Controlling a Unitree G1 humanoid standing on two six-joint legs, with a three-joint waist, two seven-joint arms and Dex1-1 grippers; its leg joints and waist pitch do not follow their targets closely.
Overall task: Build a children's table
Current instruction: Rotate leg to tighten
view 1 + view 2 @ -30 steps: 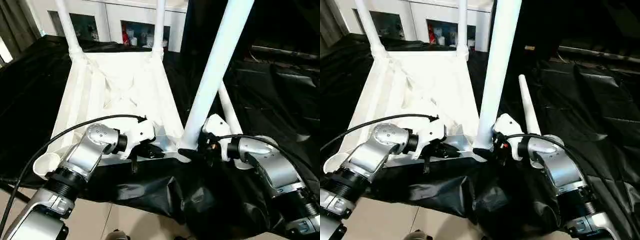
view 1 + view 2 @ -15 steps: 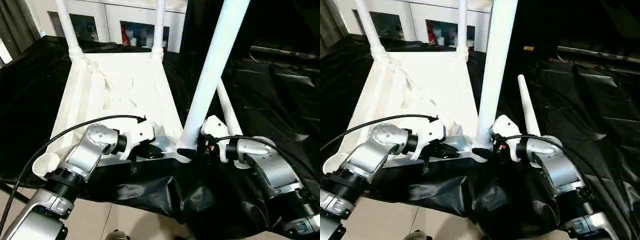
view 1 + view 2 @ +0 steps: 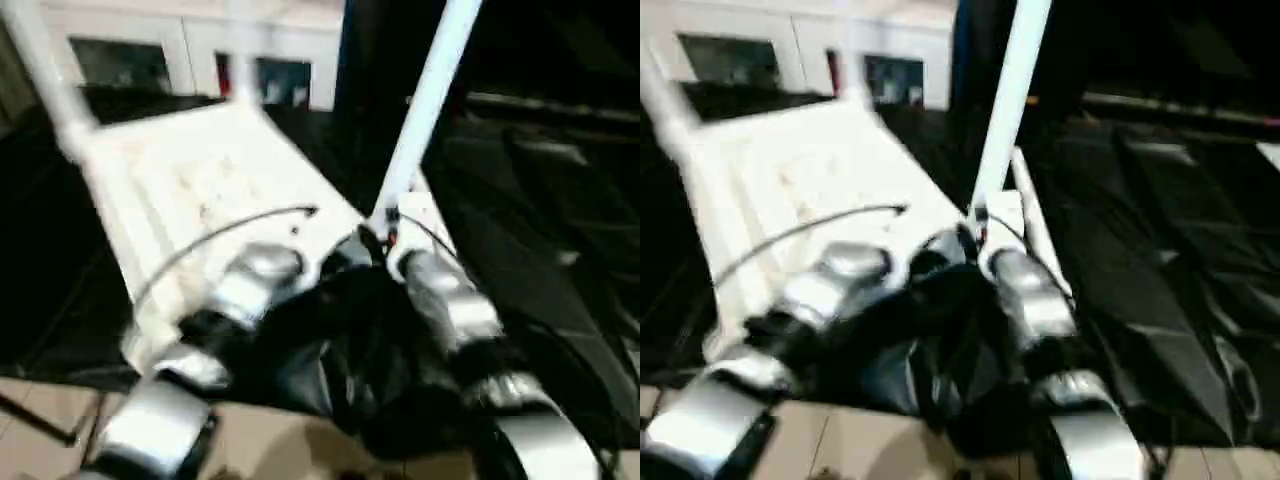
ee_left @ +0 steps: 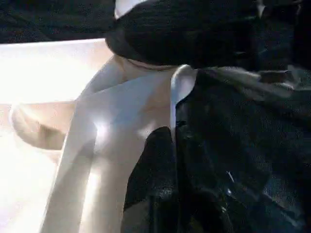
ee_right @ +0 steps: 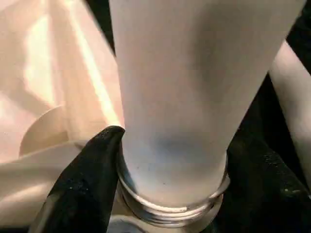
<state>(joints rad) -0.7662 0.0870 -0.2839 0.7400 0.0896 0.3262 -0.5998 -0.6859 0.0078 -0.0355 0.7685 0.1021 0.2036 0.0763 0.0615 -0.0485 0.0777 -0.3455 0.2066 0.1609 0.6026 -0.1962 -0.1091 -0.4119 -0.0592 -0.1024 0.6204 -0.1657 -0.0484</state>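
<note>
Black cloth drapes the desk (image 3: 1160, 300), where the top (image 3: 190, 170) lies underside up. Right fingers (image 5: 87, 170) clamp the leg (image 5: 170, 97) at its socket (image 5: 170, 206); seating looks unfinished, so press and twist next. Left fingers (image 4: 155, 165) rest by the top's near edge, grip unclear. Open room lies rightward.

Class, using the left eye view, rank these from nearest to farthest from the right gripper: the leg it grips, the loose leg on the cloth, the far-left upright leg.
1. Gripped leg, between the right gripper fingers.
2. Loose leg, beside it on the right.
3. Far-left upright leg, at the tabletop's far corner.
</note>
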